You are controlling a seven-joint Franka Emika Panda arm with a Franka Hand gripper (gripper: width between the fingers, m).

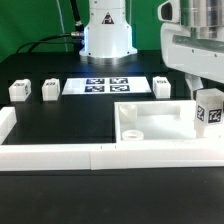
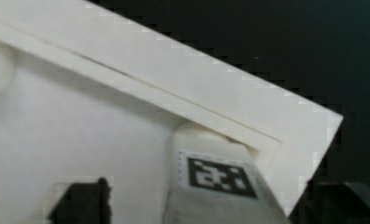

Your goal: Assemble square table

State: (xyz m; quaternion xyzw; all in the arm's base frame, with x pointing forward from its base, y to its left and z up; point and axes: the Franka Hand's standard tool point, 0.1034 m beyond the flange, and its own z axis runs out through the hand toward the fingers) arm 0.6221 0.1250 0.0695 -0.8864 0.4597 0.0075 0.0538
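The white square tabletop (image 1: 150, 106) lies upside down at the exterior view's right, against the low border wall. One tagged leg (image 1: 210, 112) stands upright in its near right corner. My gripper (image 1: 206, 97) hangs straight over that leg. In the wrist view the leg (image 2: 217, 178) rises from the tabletop (image 2: 93, 130) between my dark fingers (image 2: 82, 202). There is a wide gap on one side and a narrow one on the other, so the gripper (image 2: 208, 206) is open and straddles the leg without holding it. Three loose legs (image 1: 18, 91), (image 1: 50, 90), (image 1: 163, 87) lie on the black table.
The marker board (image 1: 108, 85) lies flat at the back centre, in front of the arm's white base (image 1: 107, 35). A long low white border wall (image 1: 70, 157) runs along the front, with a short return at the exterior view's left.
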